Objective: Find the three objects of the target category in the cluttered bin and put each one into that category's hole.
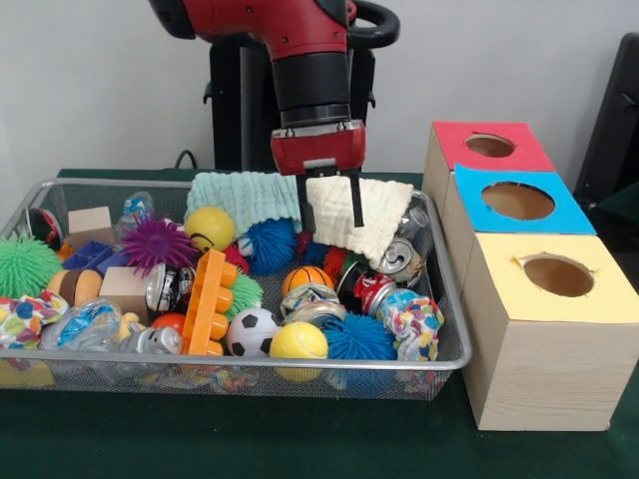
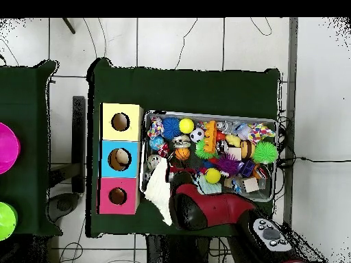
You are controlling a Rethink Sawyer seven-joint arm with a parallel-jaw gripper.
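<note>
- End effector (image 1: 330,207) hanging over the far side of the wire bin (image 1: 451,344), two thin black fingers (image 1: 356,203) pointing down and spread apart, nothing pinched between them.
- Right behind the fingers, a cream cloth (image 1: 367,220) draped over the bin's far rim; in the overhead view the same cloth (image 2: 159,194) spilling out of the bin toward the picture's bottom.
- Beside the cream cloth, a mint-green cloth (image 1: 243,191) lying along the same far rim.
- Just below the fingers, a blue spiky ball (image 1: 272,244), a small basketball (image 1: 307,276) and a crushed can (image 1: 399,259).
- Further out in the bin: yellow smiley ball (image 1: 210,228), purple spiky ball (image 1: 158,244), orange plastic block (image 1: 208,301) standing on edge, soccer ball (image 1: 252,331), yellow ball (image 1: 298,341) and a second blue spiky ball (image 1: 359,337) against the near rim.
- At the bin's end away from the boxes, a green spiky ball (image 1: 24,264) and wooden blocks (image 1: 90,220).
- Cannot tell which category is the target; all objects seen sitting in the bin, none in the end effector.
- Beside the bin, touching or nearly touching it, three wooden boxes in a row, each with a round hole on top: red box (image 1: 487,146), blue box (image 1: 517,200), yellow box (image 1: 554,276).
- Bin and boxes resting on a dark green bench (image 1: 300,439).
- In the overhead view, red arm (image 2: 212,209) reaching over the bin from the picture's bottom.
</note>
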